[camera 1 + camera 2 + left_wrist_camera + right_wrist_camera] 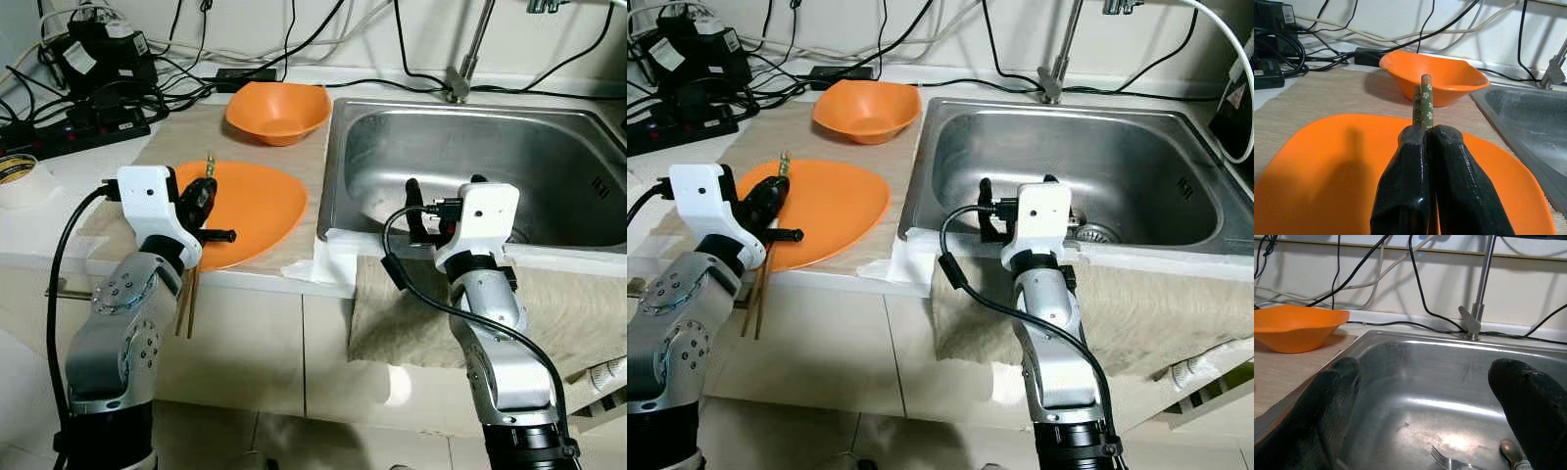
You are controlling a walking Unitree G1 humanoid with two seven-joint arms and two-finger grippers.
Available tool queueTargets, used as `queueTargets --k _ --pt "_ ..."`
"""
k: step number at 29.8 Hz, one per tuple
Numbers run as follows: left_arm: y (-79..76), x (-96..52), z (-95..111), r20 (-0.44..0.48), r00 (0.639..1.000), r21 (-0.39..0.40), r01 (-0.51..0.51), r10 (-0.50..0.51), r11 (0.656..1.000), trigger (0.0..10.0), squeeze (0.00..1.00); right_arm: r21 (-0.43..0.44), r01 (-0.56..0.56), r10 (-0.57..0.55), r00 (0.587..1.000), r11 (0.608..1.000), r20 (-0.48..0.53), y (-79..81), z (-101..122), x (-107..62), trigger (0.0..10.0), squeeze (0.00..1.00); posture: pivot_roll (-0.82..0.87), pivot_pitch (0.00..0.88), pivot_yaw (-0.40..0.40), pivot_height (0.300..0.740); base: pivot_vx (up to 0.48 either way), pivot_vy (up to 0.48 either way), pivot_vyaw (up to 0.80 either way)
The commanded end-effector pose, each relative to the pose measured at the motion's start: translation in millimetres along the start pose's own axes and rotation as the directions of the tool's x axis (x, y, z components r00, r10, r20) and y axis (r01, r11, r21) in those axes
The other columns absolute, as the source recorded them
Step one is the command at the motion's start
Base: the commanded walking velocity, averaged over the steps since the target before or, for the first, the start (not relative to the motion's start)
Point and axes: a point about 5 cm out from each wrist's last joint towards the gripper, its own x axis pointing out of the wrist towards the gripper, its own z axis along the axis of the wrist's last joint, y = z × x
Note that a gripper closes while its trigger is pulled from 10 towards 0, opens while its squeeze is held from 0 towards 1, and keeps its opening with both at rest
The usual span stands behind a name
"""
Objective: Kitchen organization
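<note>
My left gripper (201,201) is shut on a pair of chopsticks (1426,103) with green flowered tops. They slant from back to front over the left part of an orange plate (260,211), and their wooden ends hang below the counter edge. Behind the plate sits an orange bowl (277,113). My right gripper (444,188) hovers open over the front rim of the steel sink (509,147), holding nothing. A fork (1449,462) and a spoon (1510,450) lie in the sink basin.
Plate and bowl rest on a beige mat (186,132). Power strips and tangled cables (88,88) crowd the back left, with a tape roll (20,178) beside them. A faucet (468,59) rises behind the sink. A cloth (578,313) drapes over the counter front.
</note>
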Motion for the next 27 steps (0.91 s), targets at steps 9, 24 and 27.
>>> queueTargets --k 9,24,27 --pt "-8.1 3.8 1.4 0.003 1.0 0.008 0.026 -0.026 1.0 0.0 0.0 0.003 -0.021 0.021 0.999 1.0 -0.033 3.9 -6.5 -0.3 10.0 0.0 -0.01 0.0 0.028 0.732 0.0 0.0 0.0" --pt "-11.0 6.1 4.2 0.028 0.999 -0.052 0.031 -0.03 0.998 0.0 0.0 0.01 -0.025 0.025 0.998 1.0 -0.049 4.9 -10.2 -1.0 10.0 0.0 -0.01 0.0 0.027 0.732 0.0 -0.196 0.0" --pt "-11.2 6.3 4.5 0.03 0.999 -0.064 0.031 -0.029 0.997 0.0 0.0 0.011 -0.027 0.027 0.998 1.0 -0.051 5.2 -10.5 -1.2 10.0 0.0 -0.01 0.0 0.026 0.732 0.0 0.0 0.0"
